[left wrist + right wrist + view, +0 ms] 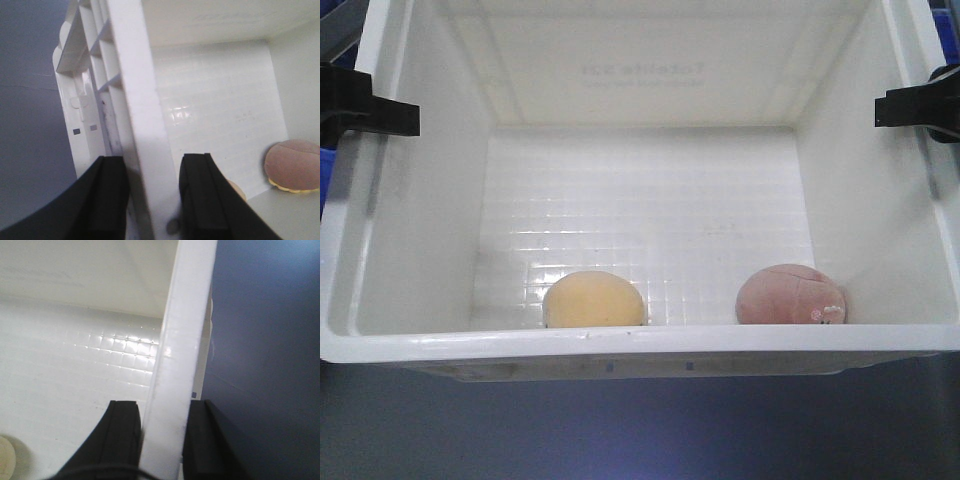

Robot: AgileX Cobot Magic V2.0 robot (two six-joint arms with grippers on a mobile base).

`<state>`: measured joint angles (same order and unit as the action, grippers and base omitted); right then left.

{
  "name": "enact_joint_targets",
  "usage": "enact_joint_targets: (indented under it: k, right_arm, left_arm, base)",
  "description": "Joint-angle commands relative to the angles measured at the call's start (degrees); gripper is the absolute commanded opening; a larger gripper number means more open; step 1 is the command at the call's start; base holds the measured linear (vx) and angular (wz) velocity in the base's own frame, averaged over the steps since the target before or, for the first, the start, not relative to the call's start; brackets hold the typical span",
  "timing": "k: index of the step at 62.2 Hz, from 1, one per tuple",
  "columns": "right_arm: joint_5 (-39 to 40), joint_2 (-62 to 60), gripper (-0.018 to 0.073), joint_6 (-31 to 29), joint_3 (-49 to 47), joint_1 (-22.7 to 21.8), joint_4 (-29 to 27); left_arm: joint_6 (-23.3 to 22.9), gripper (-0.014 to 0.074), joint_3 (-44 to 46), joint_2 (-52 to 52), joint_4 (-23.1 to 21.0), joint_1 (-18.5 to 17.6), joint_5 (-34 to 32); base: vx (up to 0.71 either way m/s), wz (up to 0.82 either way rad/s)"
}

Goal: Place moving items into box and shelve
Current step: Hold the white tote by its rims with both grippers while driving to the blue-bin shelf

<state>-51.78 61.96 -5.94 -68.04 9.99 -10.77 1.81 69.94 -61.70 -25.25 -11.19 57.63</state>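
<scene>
The white box (640,343) fills the front view, with mirrored print showing through its far wall. Two moving items lie on its gridded floor near the front wall: a pale yellow ball (593,299) on the left and a dusty pink stitched ball (790,294) with a small white tag on the right. My left gripper (372,115) clamps the left rim, its black fingers (202,197) straddling the ribbed wall (132,90). The right gripper (918,106) is shut on the right rim (182,340). The pink ball (294,164) also shows in the left wrist view. A sliver of the yellow ball (6,455) shows in the right wrist view.
A dark grey-blue surface (640,430) lies below the box's front wall and outside both side walls (265,340). Blue plastic (326,170) shows at the left edge of the front view, and more blue (948,30) at the top right.
</scene>
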Motion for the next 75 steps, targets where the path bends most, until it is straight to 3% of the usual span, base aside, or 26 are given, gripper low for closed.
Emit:
enact_joint_targets:
  k: [1, 75]
  right_arm:
    - [8.3, -1.7, -0.0006, -1.0, -2.5, -0.2, -1.4]
    - [8.3, -1.7, -0.0006, -1.0, -2.5, -0.2, -1.4]
  left_arm:
    - [1.2, -0.0006, 2.5, 1.7, -3.7, -0.3, -7.0]
    - [1.2, -0.0006, 2.5, 1.7, -3.7, -0.3, -7.0]
  base:
    - [0.19, 0.53]
    - [0.15, 0.55]
